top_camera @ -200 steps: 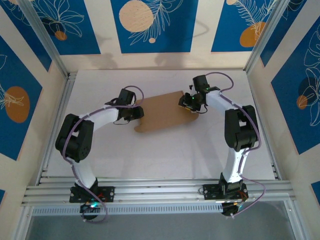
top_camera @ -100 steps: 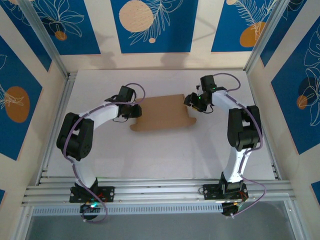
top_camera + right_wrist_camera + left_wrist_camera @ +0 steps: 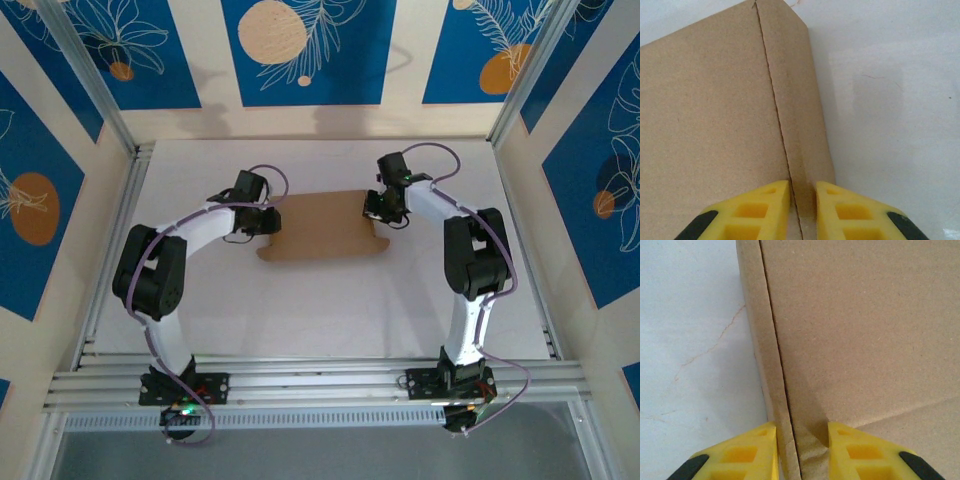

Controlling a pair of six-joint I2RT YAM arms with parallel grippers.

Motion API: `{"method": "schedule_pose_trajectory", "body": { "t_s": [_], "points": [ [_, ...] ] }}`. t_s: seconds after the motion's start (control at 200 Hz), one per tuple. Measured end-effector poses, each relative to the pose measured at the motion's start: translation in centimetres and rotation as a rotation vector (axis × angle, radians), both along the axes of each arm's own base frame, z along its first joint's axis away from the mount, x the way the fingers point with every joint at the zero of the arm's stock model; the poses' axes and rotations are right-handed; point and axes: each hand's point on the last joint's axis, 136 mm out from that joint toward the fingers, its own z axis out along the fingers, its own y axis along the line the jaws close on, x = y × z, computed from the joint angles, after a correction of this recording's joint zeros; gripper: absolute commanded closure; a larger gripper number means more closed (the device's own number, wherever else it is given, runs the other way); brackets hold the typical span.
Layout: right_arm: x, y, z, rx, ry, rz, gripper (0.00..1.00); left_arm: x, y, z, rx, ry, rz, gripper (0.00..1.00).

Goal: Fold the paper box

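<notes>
Since the paper box [image 3: 320,228], lying flat midway across the counter [image 3: 330,300], looks light yet stiff, its creased end flaps suit gripping: left tool [image 3: 801,432] and right tool [image 3: 802,187] each pinch one.

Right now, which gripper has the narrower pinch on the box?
The right gripper: its yellow fingers nearly meet across the paper box edge; the left gripper stands visibly wider.

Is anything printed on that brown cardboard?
No, in the left wrist view the paper box is bare brown cardboard all over, with no print or label on it.
</notes>
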Motion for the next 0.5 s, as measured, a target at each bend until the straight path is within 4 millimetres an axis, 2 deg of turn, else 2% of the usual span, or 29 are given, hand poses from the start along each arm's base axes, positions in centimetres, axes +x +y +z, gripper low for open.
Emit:
{"method": "schedule_pose_trajectory", "body": {
  "t_s": [0.12,0.295,0.395,0.495],
  "points": [
    [-0.4,-0.1,0.1,0.068,-0.006,0.006,0.68,0.1,0.2,0.0,-0.019,0.000,-0.005,0.73],
    [-3.7,1.0,-0.3,0.388,0.106,0.043,0.47,0.6,1.4,0.1,-0.114,0.019,-0.020,0.71],
    [-4.3,2.1,0.3,0.448,0.120,0.077,0.38,0.6,1.8,0.0,-0.177,0.037,-0.039,0.71],
    [-4.4,2.2,0.6,0.473,0.109,0.079,0.25,0.6,1.9,-0.1,-0.223,0.045,-0.056,0.74]
  ]
}}
